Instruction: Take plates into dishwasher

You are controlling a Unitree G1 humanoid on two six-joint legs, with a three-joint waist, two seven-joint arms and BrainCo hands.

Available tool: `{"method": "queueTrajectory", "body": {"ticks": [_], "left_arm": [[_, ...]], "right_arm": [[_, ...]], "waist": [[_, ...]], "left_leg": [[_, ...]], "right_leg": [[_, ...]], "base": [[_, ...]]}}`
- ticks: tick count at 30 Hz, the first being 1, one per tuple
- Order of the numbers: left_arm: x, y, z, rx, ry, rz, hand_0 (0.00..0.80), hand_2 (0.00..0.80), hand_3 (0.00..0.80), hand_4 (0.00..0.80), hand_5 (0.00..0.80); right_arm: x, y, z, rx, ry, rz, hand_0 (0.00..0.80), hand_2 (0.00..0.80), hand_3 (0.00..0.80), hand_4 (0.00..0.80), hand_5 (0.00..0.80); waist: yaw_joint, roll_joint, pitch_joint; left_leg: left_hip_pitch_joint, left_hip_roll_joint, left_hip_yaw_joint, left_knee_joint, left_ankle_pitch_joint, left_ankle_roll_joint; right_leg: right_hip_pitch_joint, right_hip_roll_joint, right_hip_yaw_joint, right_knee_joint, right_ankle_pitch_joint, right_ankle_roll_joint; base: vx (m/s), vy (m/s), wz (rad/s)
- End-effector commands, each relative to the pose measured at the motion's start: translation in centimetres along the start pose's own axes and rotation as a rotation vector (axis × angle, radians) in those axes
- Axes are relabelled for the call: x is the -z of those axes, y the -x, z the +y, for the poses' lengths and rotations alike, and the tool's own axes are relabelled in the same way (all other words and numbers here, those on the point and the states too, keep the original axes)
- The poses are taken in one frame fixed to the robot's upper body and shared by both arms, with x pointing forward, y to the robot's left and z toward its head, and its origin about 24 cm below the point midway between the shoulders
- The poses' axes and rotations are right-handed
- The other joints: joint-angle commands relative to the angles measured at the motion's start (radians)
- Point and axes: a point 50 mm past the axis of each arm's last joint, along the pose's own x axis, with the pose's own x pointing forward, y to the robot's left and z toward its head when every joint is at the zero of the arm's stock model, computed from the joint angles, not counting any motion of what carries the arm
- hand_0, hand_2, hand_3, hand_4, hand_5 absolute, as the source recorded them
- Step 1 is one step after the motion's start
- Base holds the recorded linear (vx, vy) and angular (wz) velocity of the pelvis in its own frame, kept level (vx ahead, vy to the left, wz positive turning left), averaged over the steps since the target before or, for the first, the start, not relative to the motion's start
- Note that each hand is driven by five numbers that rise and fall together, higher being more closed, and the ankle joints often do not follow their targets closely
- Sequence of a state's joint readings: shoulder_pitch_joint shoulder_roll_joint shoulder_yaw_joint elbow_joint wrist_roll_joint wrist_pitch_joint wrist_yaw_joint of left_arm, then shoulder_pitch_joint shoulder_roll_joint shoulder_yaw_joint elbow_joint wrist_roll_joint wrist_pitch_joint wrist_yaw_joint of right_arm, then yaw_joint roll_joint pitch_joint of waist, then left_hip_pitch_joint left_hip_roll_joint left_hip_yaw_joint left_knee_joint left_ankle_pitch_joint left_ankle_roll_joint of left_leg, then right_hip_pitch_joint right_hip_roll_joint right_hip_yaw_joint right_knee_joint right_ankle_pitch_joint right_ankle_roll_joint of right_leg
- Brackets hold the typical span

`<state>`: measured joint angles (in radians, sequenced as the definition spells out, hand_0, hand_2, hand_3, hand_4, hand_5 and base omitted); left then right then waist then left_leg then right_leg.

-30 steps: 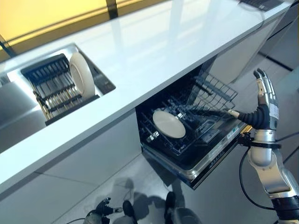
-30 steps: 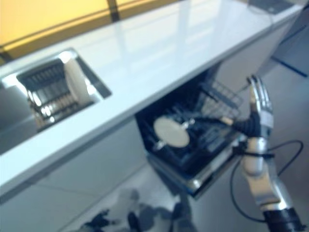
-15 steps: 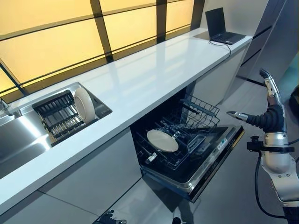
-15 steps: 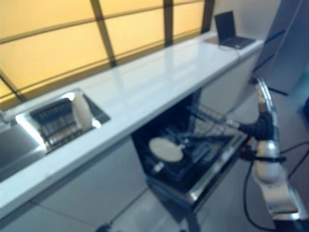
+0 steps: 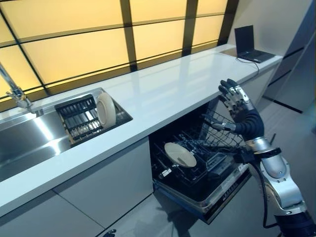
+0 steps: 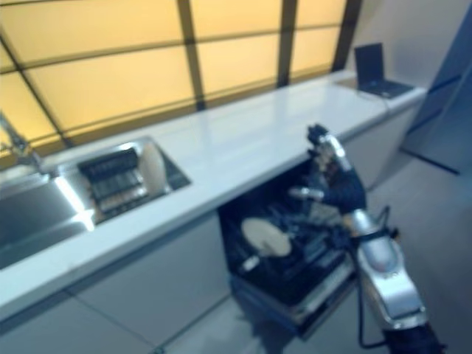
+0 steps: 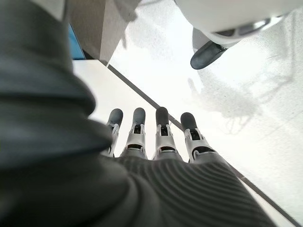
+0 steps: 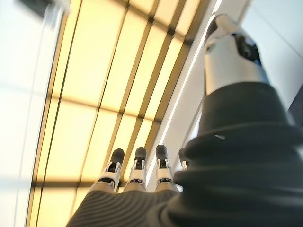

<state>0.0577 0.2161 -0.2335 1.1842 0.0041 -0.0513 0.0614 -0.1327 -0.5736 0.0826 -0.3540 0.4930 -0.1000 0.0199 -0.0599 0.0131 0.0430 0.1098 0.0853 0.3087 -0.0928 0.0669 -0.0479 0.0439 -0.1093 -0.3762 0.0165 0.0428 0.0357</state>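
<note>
One plate [image 5: 180, 154] was seen in the dishwasher rack [image 5: 197, 163], another [image 5: 106, 109] in the sink rack [image 5: 79, 118]. Both hands were held open and empty: right hand [image 5: 237, 106] raised above the dishwasher, left hand [image 7: 151, 137] lowered.

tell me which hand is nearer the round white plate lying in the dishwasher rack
Right. The right hand is raised open above the rack, up and right of the round white plate. The left hand hangs low over the floor, open, far from it.

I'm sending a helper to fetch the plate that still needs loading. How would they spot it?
Find the steel sink set in the white counter. A dark rack sits in it, and the plate stands on edge at the rack's dishwasher end. The other plate already lies in the open dishwasher.
</note>
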Motion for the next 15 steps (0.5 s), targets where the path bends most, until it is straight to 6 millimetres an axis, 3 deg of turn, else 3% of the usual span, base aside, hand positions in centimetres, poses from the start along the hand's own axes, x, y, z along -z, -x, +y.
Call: {"method": "queueTrajectory", "body": {"ticks": [1,6,15], "left_arm": [[-1.8,-0.3,3.1,-0.089,0.02,-0.042,0.0,0.0,0.0,0.0,0.0],[-2.2,-0.3,3.7,-0.109,0.012,-0.045,0.0,0.0,0.0,0.0,0.0],[-3.0,-0.4,4.6,-0.118,-0.024,-0.04,0.0,0.0,0.0,0.0,0.0]], "right_arm": [[-3.6,-3.0,1.2,-0.033,-0.108,-0.19,0.0,0.0,0.0,0.0,0.0],[-2.2,-4.4,2.5,-0.018,-0.243,-0.096,0.0,0.0,0.0,0.0,0.0],[-1.5,-6.9,3.8,0.036,-0.257,-0.04,0.0,0.0,0.0,0.0,0.0]], "waist": [[0.037,-0.039,0.05],[0.068,-0.037,0.061],[0.107,-0.032,0.054]], "left_leg": [[0.024,-0.099,0.02,0.008,-0.168,0.124],[0.017,-0.117,-0.011,0.006,-0.178,0.148],[0.017,-0.141,-0.062,0.006,-0.197,0.173]], "right_leg": [[0.039,-0.019,-0.008,0.208,-0.156,0.022],[0.018,-0.064,-0.026,0.287,-0.092,0.04],[0.014,-0.114,-0.056,0.371,-0.028,0.059]], "base": [[0.119,0.194,0.22],[0.118,0.178,0.26],[0.11,0.127,0.27]]}}
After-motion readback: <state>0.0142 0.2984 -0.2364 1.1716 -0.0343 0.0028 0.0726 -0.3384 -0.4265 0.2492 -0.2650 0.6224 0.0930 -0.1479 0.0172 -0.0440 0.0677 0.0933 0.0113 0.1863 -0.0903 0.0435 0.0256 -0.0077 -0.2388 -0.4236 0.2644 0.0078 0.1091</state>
